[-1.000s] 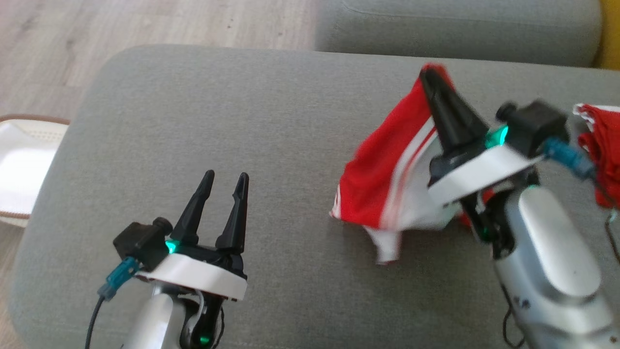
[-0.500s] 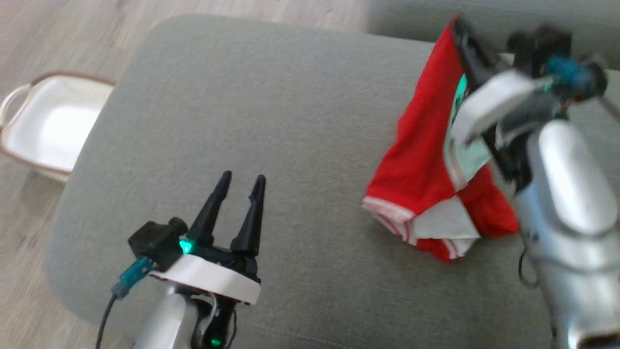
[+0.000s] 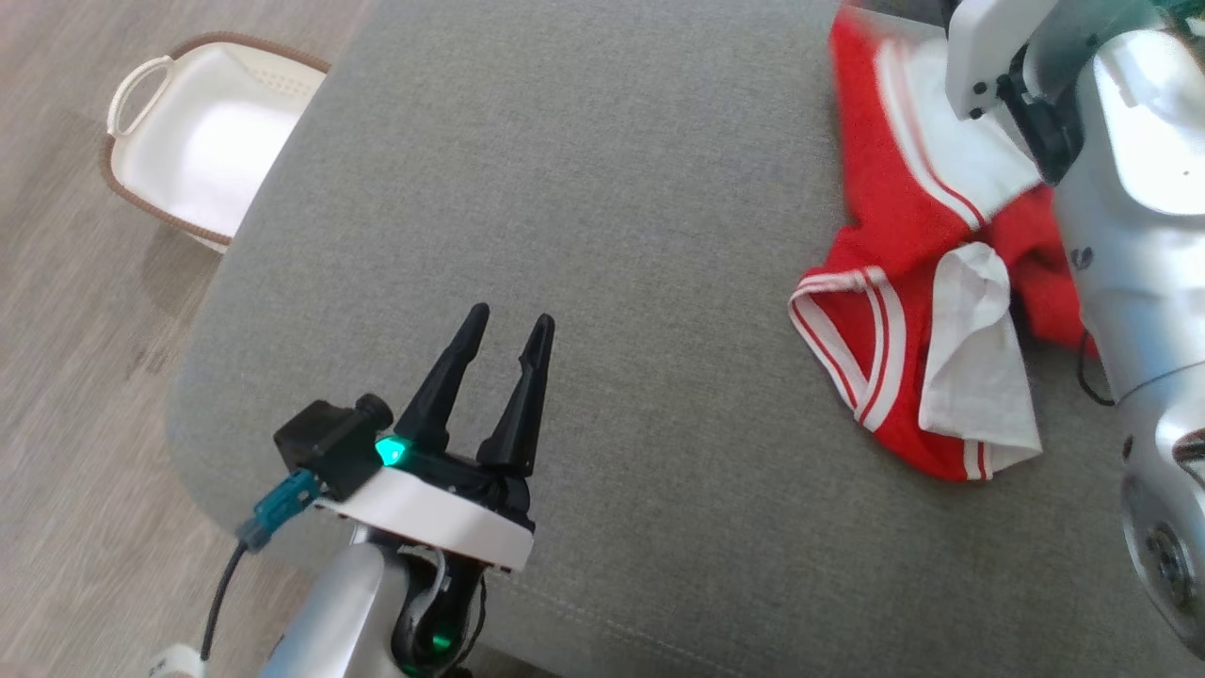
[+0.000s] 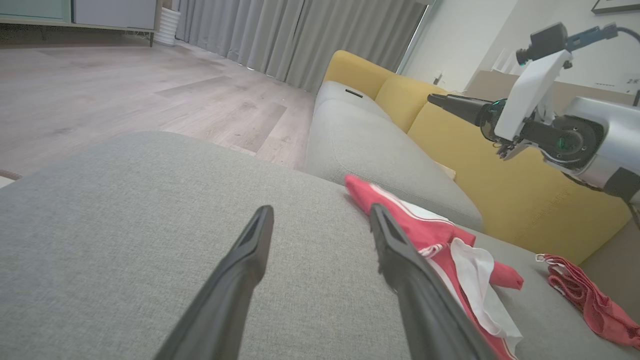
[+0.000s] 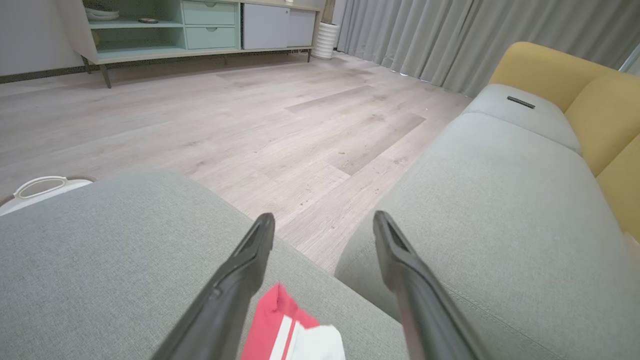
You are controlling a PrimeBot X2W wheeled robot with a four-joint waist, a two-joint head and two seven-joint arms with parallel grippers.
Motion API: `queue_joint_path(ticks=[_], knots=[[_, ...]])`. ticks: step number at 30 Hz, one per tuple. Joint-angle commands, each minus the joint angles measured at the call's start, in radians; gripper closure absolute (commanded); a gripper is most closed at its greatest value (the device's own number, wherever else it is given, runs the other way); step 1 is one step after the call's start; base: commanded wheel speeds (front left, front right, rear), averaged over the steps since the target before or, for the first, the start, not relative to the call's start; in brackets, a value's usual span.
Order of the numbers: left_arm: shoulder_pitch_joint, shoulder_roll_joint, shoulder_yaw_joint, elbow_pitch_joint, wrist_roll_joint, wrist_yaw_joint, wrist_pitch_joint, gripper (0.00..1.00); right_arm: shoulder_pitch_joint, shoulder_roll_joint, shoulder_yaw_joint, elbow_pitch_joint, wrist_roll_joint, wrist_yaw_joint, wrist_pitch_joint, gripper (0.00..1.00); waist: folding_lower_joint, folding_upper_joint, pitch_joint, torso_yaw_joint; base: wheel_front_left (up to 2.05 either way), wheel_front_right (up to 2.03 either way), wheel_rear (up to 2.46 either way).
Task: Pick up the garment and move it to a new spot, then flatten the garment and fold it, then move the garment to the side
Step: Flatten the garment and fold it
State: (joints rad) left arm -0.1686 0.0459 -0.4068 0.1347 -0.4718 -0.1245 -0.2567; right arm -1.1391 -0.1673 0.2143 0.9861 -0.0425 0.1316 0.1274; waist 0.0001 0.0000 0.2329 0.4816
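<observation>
Flattening looks to us like the step in hand. The red fabric garment with white stripes lies crumpled on the grey fabric seat cushion, below the right claw and just short of its fingertips. That claw's two dark fingers stand wide apart with nothing between them. Our left claw is just as wide open and empty, hovering over bare cushion with the garment well off to its right. We would bring both claws down low, the left to the striped hem nearest it and the right to the red edge lying under it. A white panel is doubled over the red beside that hem, so we judge it wise to pinch the outer layer alone, or the fold will travel with the pull. We should then draw the two edges apart slowly and close to the cushion, since the thin cloth will likely bunch if lifted. We should also stay clear of the small crumpled red cloth beyond the garment, on the right claw's side.
</observation>
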Motion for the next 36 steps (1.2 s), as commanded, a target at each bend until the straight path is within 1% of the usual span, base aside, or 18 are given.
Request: queue_joint_path(ticks=[1, 4, 7, 9, 10, 11, 16, 20, 22, 27, 31, 36], knots=[[-0.045, 0.004, 0.040, -0.033, -0.007, -0.006, -0.005, 0.00, -0.048, 0.025, 0.003, 0.017, 0.002, -0.001, -0.045, 0.00, -0.0001, 0.0000, -0.001, -0.011, 0.00, 0.00, 0.00], [-0.045, 0.004, 0.058, -0.033, -0.002, -0.006, -0.005, 0.00, -0.048, 0.035, 0.026, 0.074, 0.019, -0.001, -0.097, 0.00, -0.0001, 0.0000, -0.012, -0.042, 0.00, 0.00, 0.00], [-0.045, 0.004, 0.077, -0.034, 0.009, -0.006, -0.005, 0.00, -0.028, 0.037, 0.058, 0.103, 0.053, -0.001, -0.164, 0.00, -0.0001, 0.0000, -0.029, -0.081, 0.00, 0.00, 0.00], [-0.044, 0.004, 0.094, -0.037, 0.016, -0.006, -0.005, 0.00, -0.003, 0.037, 0.080, 0.107, 0.089, -0.001, -0.216, 0.00, -0.0001, 0.0000, -0.043, -0.112, 0.00, 0.00, 0.00], [-0.044, 0.004, 0.094, -0.037, 0.016, -0.006, -0.005, 0.00, -0.003, 0.037, 0.080, 0.107, 0.089, -0.001, -0.216, 0.00, -0.0001, 0.0000, -0.043, -0.112, 0.00, 0.00, 0.00], [-0.044, 0.004, 0.102, -0.039, 0.019, -0.006, -0.005, 0.00, 0.012, 0.036, 0.092, 0.106, 0.109, -0.001, -0.241, 0.00, -0.0001, 0.0000, -0.050, -0.129, 0.00, 0.00, 0.00], [-0.041, 0.004, 0.139, -0.054, 0.037, -0.006, -0.005, 0.00, 0.117, 0.007, 0.154, 0.064, 0.209, -0.001, -0.335, 0.00, -0.0001, 0.0000, -0.086, -0.211, 0.00, 0.00, 0.00], [-0.031, 0.004, 0.164, -0.065, 0.049, -0.006, -0.005, 0.00, 0.221, -0.025, 0.173, -0.024, 0.290, -0.001, -0.370, 0.00, -0.0001, 0.0000, -0.113, -0.275, 0.00, 0.00, 0.00], [-0.026, 0.004, 0.177, -0.068, 0.054, -0.006, -0.005, 0.00, 0.280, -0.041, 0.165, -0.080, 0.323, -0.001, -0.378, 0.00, -0.0001, 0.0000, -0.125, -0.302, 0.00, 0.00, 0.00], [-0.012, 0.004, 0.194, -0.072, 0.060, -0.006, -0.005, 0.00, 0.449, -0.058, 0.131, -0.239, 0.359, -0.001, -0.386, 0.00, -0.0001, 0.0000, -0.141, -0.357, 0.00, 0.00, 0.00], [0.002, 0.004, 0.192, -0.069, 0.062, -0.006, -0.005, 0.00, 0.592, -0.042, 0.055, -0.360, 0.358, -0.001, -0.388, 0.00, -0.0001, 0.0000, -0.150, -0.383, 0.00, 0.00, 0.00], [0.020, 0.004, 0.188, -0.057, 0.070, -0.006, -0.005, 0.00, 0.753, 0.019, -0.039, -0.487, 0.319, -0.001, -0.388, 0.00, -0.0001, 0.0000, -0.152, -0.411, 0.00, 0.00, 0.00]])
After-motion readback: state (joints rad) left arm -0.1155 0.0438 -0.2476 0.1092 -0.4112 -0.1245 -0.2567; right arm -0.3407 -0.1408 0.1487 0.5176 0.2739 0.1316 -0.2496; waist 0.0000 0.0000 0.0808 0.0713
